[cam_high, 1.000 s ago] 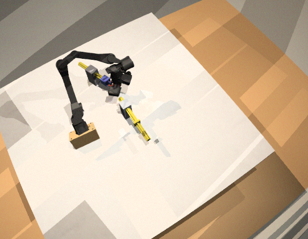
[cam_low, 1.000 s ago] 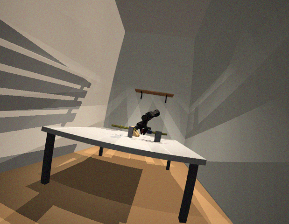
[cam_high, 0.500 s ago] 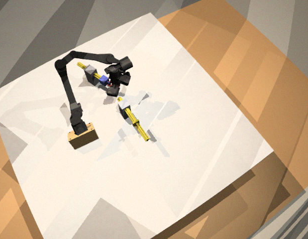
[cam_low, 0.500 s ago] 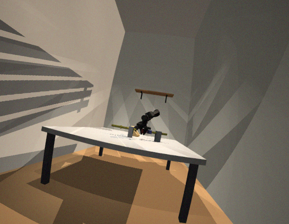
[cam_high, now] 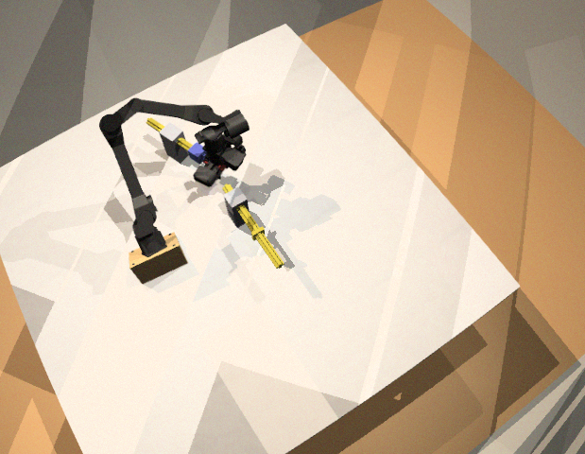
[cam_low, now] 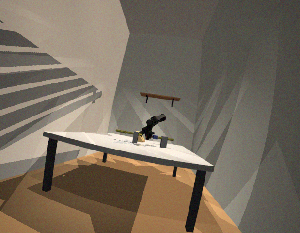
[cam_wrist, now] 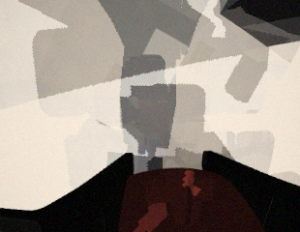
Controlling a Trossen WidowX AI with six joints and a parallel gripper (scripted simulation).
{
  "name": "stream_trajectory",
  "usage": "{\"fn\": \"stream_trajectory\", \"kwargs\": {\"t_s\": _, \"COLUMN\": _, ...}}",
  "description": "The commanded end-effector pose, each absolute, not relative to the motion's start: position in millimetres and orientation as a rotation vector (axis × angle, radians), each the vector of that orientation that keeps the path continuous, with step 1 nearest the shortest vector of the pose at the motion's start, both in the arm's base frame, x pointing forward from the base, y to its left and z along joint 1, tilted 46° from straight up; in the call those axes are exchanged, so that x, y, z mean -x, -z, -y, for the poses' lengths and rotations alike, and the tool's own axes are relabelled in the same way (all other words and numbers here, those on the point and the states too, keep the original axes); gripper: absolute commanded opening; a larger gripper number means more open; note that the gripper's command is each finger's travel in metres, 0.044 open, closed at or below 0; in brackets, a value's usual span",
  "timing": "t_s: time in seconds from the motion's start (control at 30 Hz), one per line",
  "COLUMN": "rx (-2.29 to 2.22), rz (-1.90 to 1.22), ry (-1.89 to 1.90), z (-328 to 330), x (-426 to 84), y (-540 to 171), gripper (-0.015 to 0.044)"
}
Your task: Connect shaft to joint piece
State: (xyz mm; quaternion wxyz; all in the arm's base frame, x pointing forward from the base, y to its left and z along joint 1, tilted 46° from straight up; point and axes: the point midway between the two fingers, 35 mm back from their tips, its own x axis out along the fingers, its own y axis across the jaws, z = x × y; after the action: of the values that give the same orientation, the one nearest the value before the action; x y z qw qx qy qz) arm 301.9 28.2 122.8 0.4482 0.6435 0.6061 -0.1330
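Red joint piece (cam_high: 221, 166) (cam_wrist: 189, 203) pinched in my claw (cam_high: 215, 167) (cam_low: 148, 137) (cam_wrist: 168, 159), between my fingers; its long axis and opening direction I can't tell, mostly hidden.

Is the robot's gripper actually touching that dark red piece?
Touching. The wrist view shows the dark red piece filling the space between the black fingers of the gripper, pressed on both sides.

White table (cam_high: 301, 332) (cam_low: 134, 149) carries two grey blocks.
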Motion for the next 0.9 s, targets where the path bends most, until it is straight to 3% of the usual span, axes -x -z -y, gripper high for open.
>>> {"fn": "stream_trajectory", "kwargs": {"t_s": 0.0, "rx": -1.641, "rz": -1.498, "ry": 0.394, "z": -27.5, "x": -298.7, "y": -121.8, "gripper": 0.0000}}
{"fn": "stream_trajectory", "kwargs": {"t_s": 0.87, "rx": -1.908, "rz": -1.471, "ry": 0.798, "z": -26.9, "x": -279.1, "y": -118.4, "gripper": 0.0000}}
